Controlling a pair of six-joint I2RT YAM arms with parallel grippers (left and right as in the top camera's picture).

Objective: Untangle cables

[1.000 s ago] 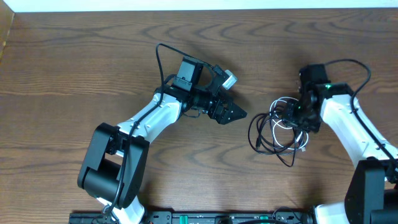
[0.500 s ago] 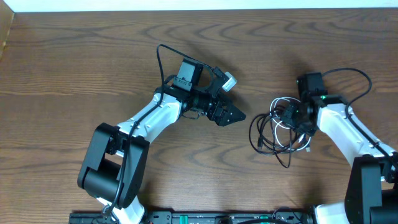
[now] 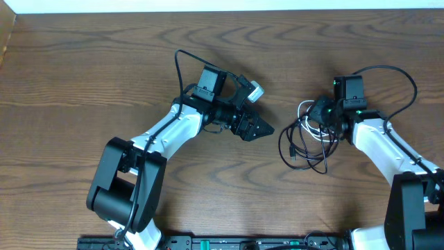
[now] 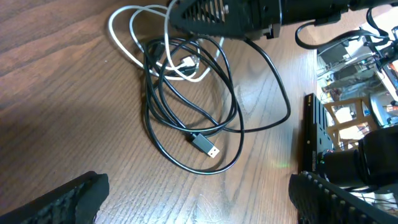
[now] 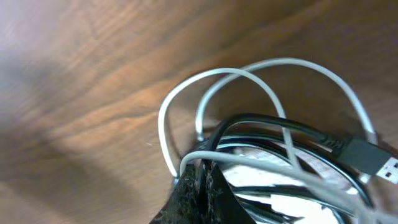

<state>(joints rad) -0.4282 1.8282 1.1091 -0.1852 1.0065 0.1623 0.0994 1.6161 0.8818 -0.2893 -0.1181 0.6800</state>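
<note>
The tangle of thin black and white cables (image 3: 305, 139) lies right of the dark wooden table's (image 3: 83, 69) middle, pinched in the closed right gripper (image 3: 318, 118). The left gripper (image 3: 267, 129) gapes wide, apart from it.

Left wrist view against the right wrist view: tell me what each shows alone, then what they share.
Left wrist only: the whole coil of cables on the table, the right gripper from outside, the open left gripper. Right wrist only: the close-up pinch, jaws shut on white and black cords. Both: white loops crossing black cords, a silver-tipped black plug, wood grain.
</note>
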